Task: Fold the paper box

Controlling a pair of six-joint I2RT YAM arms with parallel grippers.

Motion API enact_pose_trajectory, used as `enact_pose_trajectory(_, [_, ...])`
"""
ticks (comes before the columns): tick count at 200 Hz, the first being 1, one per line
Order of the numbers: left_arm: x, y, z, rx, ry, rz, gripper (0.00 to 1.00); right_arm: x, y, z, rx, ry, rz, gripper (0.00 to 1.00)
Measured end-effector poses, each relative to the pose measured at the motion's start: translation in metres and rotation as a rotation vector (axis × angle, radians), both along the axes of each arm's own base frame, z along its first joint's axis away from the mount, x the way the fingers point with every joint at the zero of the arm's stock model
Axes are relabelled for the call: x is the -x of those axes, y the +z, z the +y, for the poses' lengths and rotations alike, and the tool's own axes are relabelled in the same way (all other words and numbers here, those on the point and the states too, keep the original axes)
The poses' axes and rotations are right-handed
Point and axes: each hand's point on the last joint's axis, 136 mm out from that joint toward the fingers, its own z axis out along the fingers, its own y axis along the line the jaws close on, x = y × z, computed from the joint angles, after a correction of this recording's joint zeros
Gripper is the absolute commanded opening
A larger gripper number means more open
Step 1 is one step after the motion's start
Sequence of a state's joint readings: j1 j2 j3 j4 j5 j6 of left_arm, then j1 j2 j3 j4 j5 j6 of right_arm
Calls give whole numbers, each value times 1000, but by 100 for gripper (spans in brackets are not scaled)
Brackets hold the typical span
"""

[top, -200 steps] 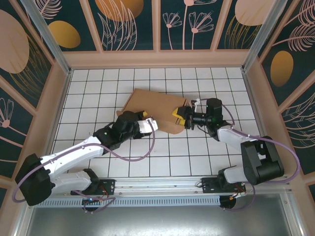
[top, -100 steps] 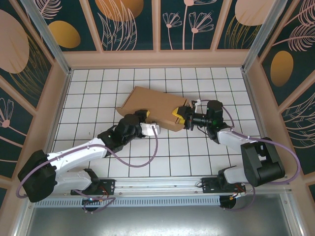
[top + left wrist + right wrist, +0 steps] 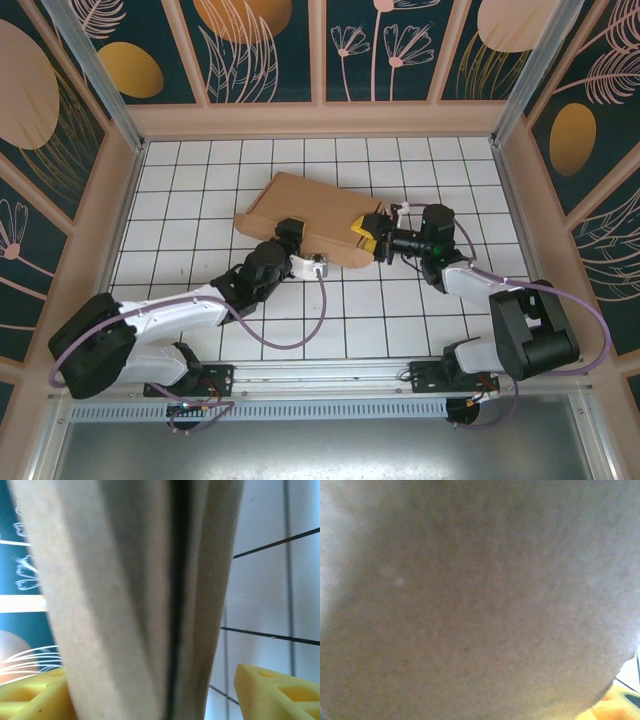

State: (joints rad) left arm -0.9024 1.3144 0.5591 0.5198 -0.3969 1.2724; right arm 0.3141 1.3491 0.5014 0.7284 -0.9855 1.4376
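Observation:
The paper box [image 3: 312,210] is a brown cardboard piece held slanted above the white tiled floor, mid-table. My left gripper [image 3: 294,238] is at its near long edge. In the left wrist view the layered cardboard edge [image 3: 150,595] stands between my yellow fingers [image 3: 277,690]; a strip of floor shows between the right finger and the cardboard, so the jaws are open around it. My right gripper [image 3: 367,237] clasps the box's right end with yellow fingers. Cardboard [image 3: 470,600] presses close against the right wrist camera, with a bit of yellow fingertip [image 3: 619,706] at the lower right.
Wooden side walls [image 3: 120,200] and a back wall [image 3: 320,120] fence the tiled floor [image 3: 200,180]. The arm bases sit on the rail [image 3: 320,378] at the near edge. A purple cable [image 3: 300,325] loops from the left wrist over the tiles.
My left gripper has barely moved along the box's near edge and its jaws have widened. The box looks about as wide as before. The right gripper has held still.

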Motion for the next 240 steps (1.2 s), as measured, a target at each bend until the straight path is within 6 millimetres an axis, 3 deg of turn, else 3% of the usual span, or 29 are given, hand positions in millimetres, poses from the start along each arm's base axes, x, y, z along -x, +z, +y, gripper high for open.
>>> enact_pose_trajectory(45, [-15,29,-2,-4,64,-182,46,-3,13,0,-44,-20,-29,27])
enact_pose_trajectory(69, [-14,38,0,-10,70,-214,42,-3,19,0,-54,-16,-61,37])
enact_pose_trajectory(118, [-4,50,10,-10,86,-205,46,9,34,-2,-48,11,-123,71])
enact_pose_trajectory(124, [-4,50,13,-13,100,-185,46,10,36,-5,-42,8,-135,78])
enact_pose_trajectory(132, [-3,50,17,-15,117,-158,46,11,38,-8,-30,-1,-151,97])
enact_pose_trajectory(135, [-3,50,18,-11,122,-142,46,11,38,-11,-24,-8,-150,99])
enact_pose_trajectory(158, [-1,57,19,15,151,-23,46,2,39,-34,76,-100,-203,99])
enact_pose_trajectory(189, [10,69,17,51,181,160,46,-25,53,-81,309,-332,-327,99])
enact_pose_trajectory(210, [21,74,10,63,189,320,47,-27,61,-98,393,-413,-410,99])
enact_pose_trajectory(231, [34,72,0,57,195,485,47,-29,58,-102,440,-425,-465,92])
enact_pose_trajectory(240, [42,67,-4,43,196,550,47,-32,53,-104,466,-432,-474,80])
